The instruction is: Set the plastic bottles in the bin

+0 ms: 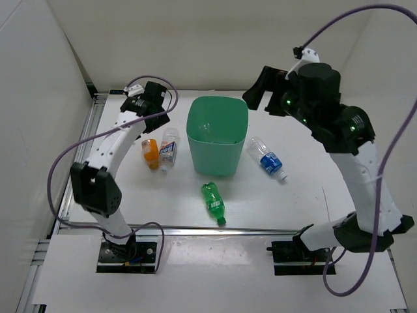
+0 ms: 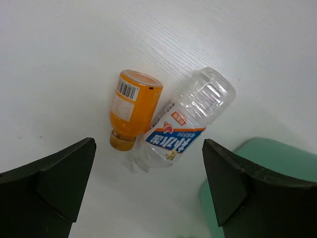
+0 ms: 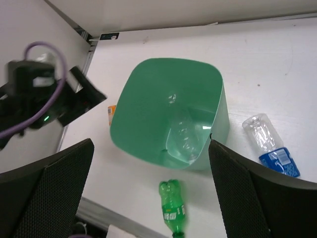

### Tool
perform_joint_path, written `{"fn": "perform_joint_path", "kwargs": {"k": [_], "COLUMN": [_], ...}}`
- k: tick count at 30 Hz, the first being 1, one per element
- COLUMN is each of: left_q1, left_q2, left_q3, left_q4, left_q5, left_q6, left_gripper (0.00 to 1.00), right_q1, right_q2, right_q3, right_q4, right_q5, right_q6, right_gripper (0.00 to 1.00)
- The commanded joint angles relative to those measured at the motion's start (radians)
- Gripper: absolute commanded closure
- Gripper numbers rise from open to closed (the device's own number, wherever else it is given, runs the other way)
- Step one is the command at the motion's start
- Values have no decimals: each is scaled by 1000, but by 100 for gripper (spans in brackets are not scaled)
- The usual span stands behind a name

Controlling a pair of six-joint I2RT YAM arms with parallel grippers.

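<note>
The mint-green bin (image 1: pixel 218 160) stands mid-table. A plain clear crinkled bottle (image 3: pixel 181 133) lies inside it. An orange bottle (image 1: pixel 150 153) and a clear blue-label bottle (image 1: pixel 169 149) lie side by side left of the bin, also in the left wrist view (image 2: pixel 132 106) (image 2: pixel 185 121). A green bottle (image 1: pixel 213 202) lies in front of the bin. A second clear blue-label bottle (image 1: pixel 266 158) lies to its right. My left gripper (image 1: pixel 158 107) (image 2: pixel 148 144) is open and empty above the left pair. My right gripper (image 1: pixel 255 91) (image 3: pixel 151 144) is open and empty, high over the bin (image 3: pixel 143 109).
A white wall stands along the left side and the back of the table. A metal rail (image 1: pixel 215 229) runs along the near edge. The bin's corner (image 2: pixel 277 163) shows at the lower right of the left wrist view.
</note>
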Motion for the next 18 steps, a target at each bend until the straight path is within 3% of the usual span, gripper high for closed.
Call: {"fn": "perform_joint_path", "kwargs": {"k": [1,9,14,18], "left_q1": [43,169,194,203], "left_q2": [113,233,282,310], "left_q3": [59,64,9,-3], "left_q4": [-37,4,97,121], "left_q5": [45,100,232,257], "left_q6": [-48,-37,13,22], "left_gripper": [0,0,0,0], "right_q1": [-13,-55,-118,-180], "right_q2": [6,-43,-32,-23], "right_q3": [-53,-88,-54,-45], "right_q4": [-73,-103,-114,-114], "right_q5": [-69,-158,-219,-267], "right_q6": [23,-11,-48,-68], "right_gripper": [0,0,0,0]}}
